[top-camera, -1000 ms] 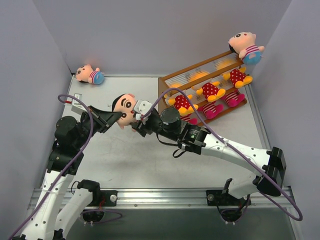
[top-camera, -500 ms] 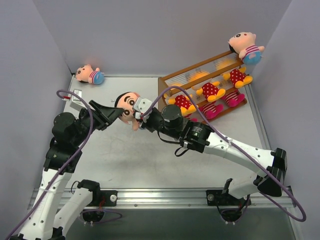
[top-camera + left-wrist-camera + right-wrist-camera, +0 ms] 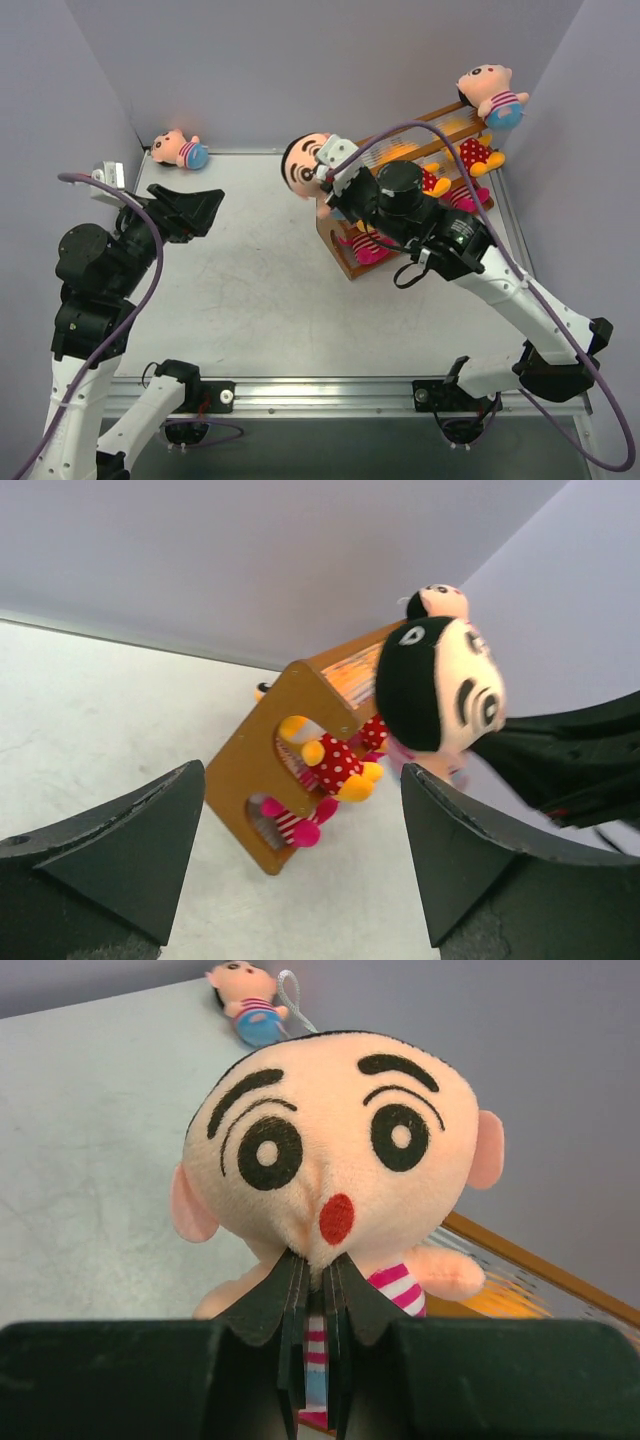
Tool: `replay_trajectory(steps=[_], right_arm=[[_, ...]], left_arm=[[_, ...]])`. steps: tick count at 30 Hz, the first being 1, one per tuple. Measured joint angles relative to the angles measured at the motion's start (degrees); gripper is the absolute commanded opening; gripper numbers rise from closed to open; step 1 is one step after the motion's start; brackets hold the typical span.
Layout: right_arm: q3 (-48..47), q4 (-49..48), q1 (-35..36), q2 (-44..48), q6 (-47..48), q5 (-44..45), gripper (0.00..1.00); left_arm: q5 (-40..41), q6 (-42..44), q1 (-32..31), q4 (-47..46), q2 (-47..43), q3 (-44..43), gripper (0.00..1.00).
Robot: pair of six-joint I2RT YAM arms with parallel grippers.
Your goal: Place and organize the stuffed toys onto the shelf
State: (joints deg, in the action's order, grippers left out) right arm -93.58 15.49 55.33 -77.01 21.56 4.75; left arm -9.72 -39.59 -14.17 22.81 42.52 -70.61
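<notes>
Since right gripper (image 3: 317, 1260) only pinches boy doll (image 3: 325, 1160) under the chin, big head could swing, slip out or snag shelf (image 3: 305, 685) end just below. Left gripper (image 3: 205, 208) spread, empty, well apart. Boys: 3, i.e. held, one on table beyond left gripper (image 3: 178, 150), one on shelf top (image 3: 492, 92). Bears (image 3: 478, 153): 2 visible; magenta ones (image 3: 368, 246): 2; arm may hide more.

Left gripper spread, right gripper clamped.
The left arm (image 3: 95, 290) is folded upright at its own side, and the left gripper (image 3: 205, 212) is held with its fingers (image 3: 130, 840) parted wide and nothing between them. The right arm (image 3: 500, 285) is stretched forward and toward the left, with the wrist raised. The right gripper (image 3: 315, 1265) is pressed tight on a boy doll (image 3: 330, 1160), just under its chin.
</notes>
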Motion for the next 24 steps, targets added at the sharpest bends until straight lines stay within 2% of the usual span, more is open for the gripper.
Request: replay_trajectory(steps=[3,9,10,16,24], right_arm=[[-4.11,4.59,-3.98,0.13,1.07,2.12,0.00],[-12.66,12.92,-15.30,-1.20,2.91,2.21,0.00],[-14.40,13.97,-17.49,-1.99,3.21,2.08,0.00],[-23.85,19.17,-27.69,-9.11,4.98,-0.50,0.00],[-34.67,24.50,-33.59,-21.24,5.46,-1.51,0.00]], left_arm=[[2.49,4.15,0.00,2.14,-0.33,0.46,0.89],[6.91,12.63,0.02,4.96,-1.66,7.08,0.99],[7.76,14.05,0.02,5.55,-1.77,8.50,0.94],[12.57,21.31,0.02,7.26,-2.99,18.05,0.94],[16.72,25.75,0.04,7.02,-1.53,25.86,0.94]])
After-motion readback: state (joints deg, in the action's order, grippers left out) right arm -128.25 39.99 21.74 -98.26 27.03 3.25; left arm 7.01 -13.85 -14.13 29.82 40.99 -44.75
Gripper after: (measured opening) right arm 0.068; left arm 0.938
